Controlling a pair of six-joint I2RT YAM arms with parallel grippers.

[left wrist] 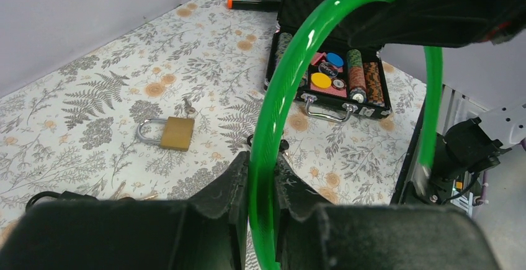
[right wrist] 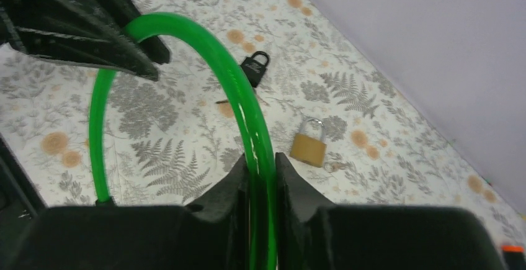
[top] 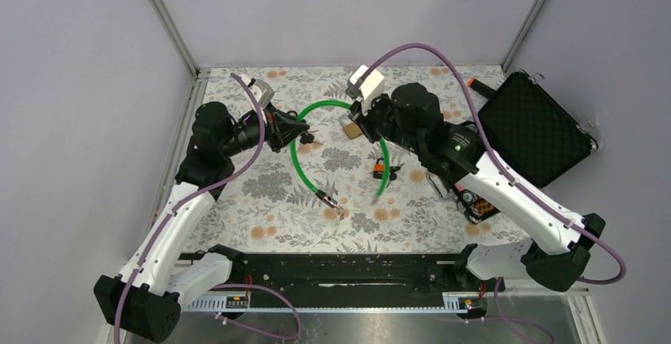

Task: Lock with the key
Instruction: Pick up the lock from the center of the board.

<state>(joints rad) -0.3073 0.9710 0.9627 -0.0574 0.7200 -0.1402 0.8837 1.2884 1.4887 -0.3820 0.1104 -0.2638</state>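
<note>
The floral bench (top: 261, 202) fills the top view, with the open case (top: 538, 126) at its right edge. Only my left wrist view looks into the case and shows the chips (left wrist: 329, 74) in rows. The green cable (top: 297, 162) arches between my arms, both ends hanging low over the bench. My left tool (top: 305, 133) is clenched on the cable's left side and my right tool (top: 362, 119) grips its right side; each wrist view shows the cable pinched between that tool's fingers. The brass padlock (left wrist: 177, 133) lies flat on the bench, apart from the cable. Both wrist views show it whole, while from above my right arm hides part of it. The black padlock (right wrist: 254, 69) is clear only in my right wrist view. The key (left wrist: 188, 107) lies just beside the brass padlock's body, untouched and too small to find from above.
</note>
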